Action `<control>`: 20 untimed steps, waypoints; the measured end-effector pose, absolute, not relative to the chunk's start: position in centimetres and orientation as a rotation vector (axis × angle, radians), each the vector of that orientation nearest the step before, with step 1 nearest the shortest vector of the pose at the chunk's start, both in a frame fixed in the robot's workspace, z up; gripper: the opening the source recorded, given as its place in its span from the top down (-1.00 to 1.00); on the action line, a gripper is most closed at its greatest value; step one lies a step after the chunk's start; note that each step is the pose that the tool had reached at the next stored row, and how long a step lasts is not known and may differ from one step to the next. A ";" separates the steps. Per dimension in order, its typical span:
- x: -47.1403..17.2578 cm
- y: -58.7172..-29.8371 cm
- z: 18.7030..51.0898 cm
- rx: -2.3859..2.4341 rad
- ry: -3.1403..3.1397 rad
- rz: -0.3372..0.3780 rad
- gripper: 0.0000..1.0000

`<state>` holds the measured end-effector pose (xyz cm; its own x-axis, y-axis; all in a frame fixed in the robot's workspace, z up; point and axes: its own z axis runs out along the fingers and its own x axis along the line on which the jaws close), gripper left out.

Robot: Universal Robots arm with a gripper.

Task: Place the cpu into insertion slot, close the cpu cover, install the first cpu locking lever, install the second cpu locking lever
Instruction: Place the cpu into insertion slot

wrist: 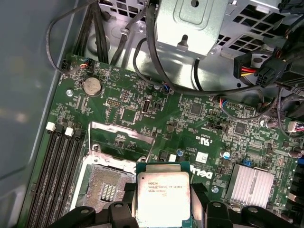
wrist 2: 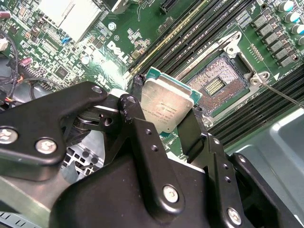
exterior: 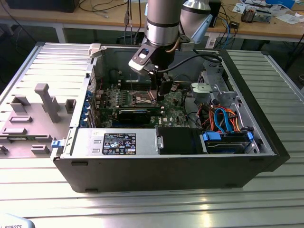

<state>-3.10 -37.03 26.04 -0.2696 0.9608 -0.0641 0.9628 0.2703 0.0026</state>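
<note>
**Step one of four: cpu gripped beside the open socket**

In the exterior view, read from that view's left, a grey fixture tray (exterior: 33, 118) lies on the table beside the open computer case (exterior: 166, 166). Inside the case, the green circuit board (exterior: 137, 102) carries the insertion slot (exterior: 142, 98). The gripper (exterior: 159, 90) hangs low over the board, just to the slot's right in that view. Orange and blue cables (exterior: 223, 121) run through the bay further right.

In both wrist views the jaws are drawn in to the chip's width and pinch the cpu (wrist: 163, 197) by two opposite edges, its metal top facing the cameras. The chip appears clear of the board, near the slot rather than squarely over it.

The slot's dark centre is bare, and the cpu cover (wrist: 121, 135) stands raised at one edge. The step in hand is therefore judged to be the placing, with cover and levers not yet dealt with.

Seating calls for the chip to be level, square to the silvery rim and centred over the contacts. It also calls for no downward force, since the contacts look fine and easily bent.
</note>
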 end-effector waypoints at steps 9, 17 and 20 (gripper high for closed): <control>-3.1 -37.0 26.0 1.883 2.446 -0.061 -0.08; -3.1 -37.0 26.0 1.899 2.431 -0.066 -0.08; -3.1 -37.0 26.0 1.906 2.425 -0.067 -0.08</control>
<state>-3.11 -37.03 25.99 -0.2355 0.9692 -0.0715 0.9717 0.2361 0.0007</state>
